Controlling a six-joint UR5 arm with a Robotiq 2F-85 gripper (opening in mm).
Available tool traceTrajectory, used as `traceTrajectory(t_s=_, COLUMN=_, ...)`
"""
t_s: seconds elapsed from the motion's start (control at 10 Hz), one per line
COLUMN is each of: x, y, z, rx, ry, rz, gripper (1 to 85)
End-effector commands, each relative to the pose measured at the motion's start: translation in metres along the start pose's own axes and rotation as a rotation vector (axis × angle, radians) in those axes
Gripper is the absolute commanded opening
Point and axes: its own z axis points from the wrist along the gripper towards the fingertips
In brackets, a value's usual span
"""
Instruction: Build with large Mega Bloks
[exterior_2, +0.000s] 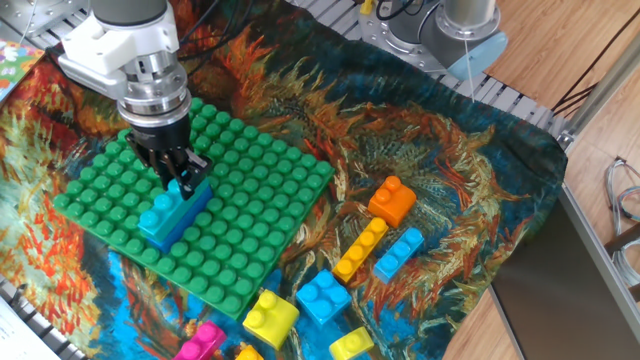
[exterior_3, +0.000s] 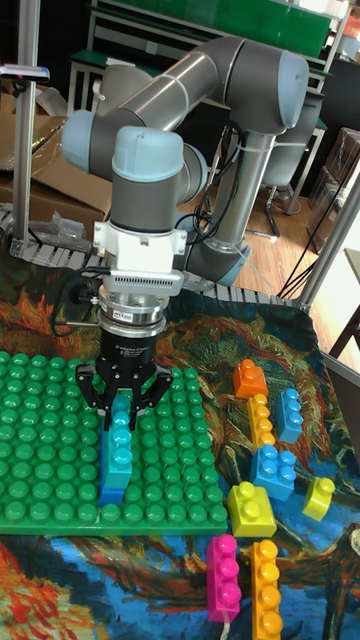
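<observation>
Painted orange-blue cloth (exterior_2: 420, 180) under green plate (exterior_2: 260, 170); fingers (exterior_3: 152, 392) clasping light blue brick (exterior_3: 120, 440).

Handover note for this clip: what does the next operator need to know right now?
Gripper: fingers astride the far end of a light blue brick; grip unclear.
That brick sits on a dark blue brick on the green plate.
Done: a stack of two.
Left: loose bricks on the cloth beside the plate, including orange, long yellow-orange, light blue, yellow and pink.
</observation>
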Motion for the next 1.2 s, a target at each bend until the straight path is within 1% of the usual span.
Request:
traceTrajectory(t_s=0.0, x=-0.002, y=-0.001, z=0.001, rx=-0.006, ry=-0.014, rz=-0.008, gripper=1.3)
traceTrajectory(t_s=0.4, x=0.0, y=-0.001, z=0.003, rx=-0.003, ry=-0.012, rz=-0.025, gripper=1.3)
traceTrajectory(t_s=0.5, x=0.001, y=-0.004, z=0.001, rx=0.015, ry=-0.004, rz=-0.035, gripper=1.3)
traceTrajectory(t_s=0.6, x=0.001, y=-0.009, z=-0.004, rx=0.038, ry=0.006, rz=-0.055, gripper=15.7)
traceTrajectory(t_s=0.7, x=-0.001, y=-0.008, z=-0.005, rx=0.037, ry=0.004, rz=-0.07, gripper=35.7)
traceTrajectory(t_s=0.8, x=-0.004, y=-0.006, z=-0.006, rx=0.033, ry=-0.006, rz=-0.086, gripper=46.0)
traceTrajectory(t_s=0.9, x=-0.004, y=-0.006, z=-0.008, rx=0.031, ry=-0.004, rz=-0.089, gripper=49.3)
traceTrajectory(t_s=1.1, x=-0.003, y=-0.008, z=-0.013, rx=0.015, ry=0.0, rz=-0.107, gripper=52.7)
